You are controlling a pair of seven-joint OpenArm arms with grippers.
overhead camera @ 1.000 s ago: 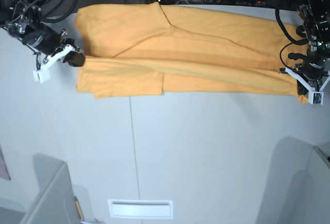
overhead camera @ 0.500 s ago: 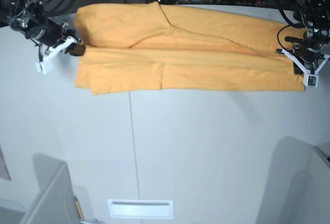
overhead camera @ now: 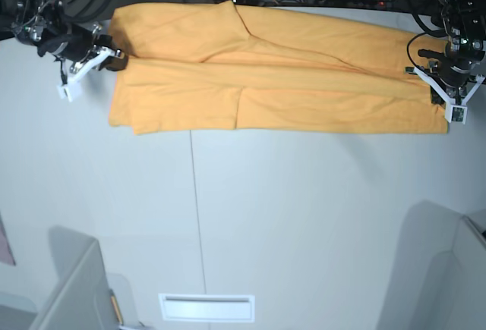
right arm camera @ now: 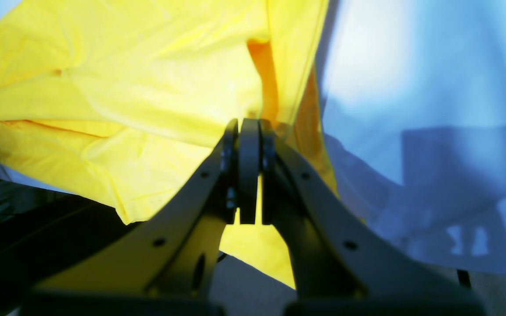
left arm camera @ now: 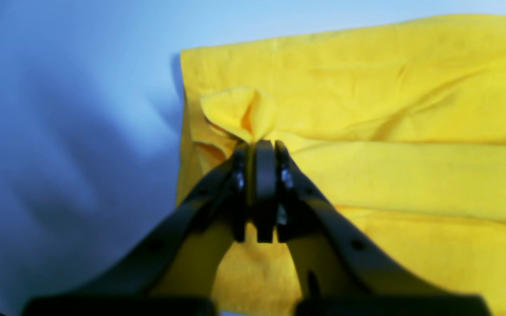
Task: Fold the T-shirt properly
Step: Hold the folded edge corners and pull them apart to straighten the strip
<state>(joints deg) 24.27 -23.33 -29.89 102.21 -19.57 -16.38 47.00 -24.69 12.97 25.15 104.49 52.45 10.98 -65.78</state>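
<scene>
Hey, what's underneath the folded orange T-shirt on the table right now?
The T-shirt lies flat on the light grey table, which shows on its near side and both ends. The fabric hides whatever is directly below it, and no bulge suggests an object there.

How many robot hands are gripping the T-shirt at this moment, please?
2: the left hand pinches the T-shirt at its right end in the base view; the right hand pinches its left end.

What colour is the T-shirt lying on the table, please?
Plain light orange T-shirt; best seen in the base view.
</scene>
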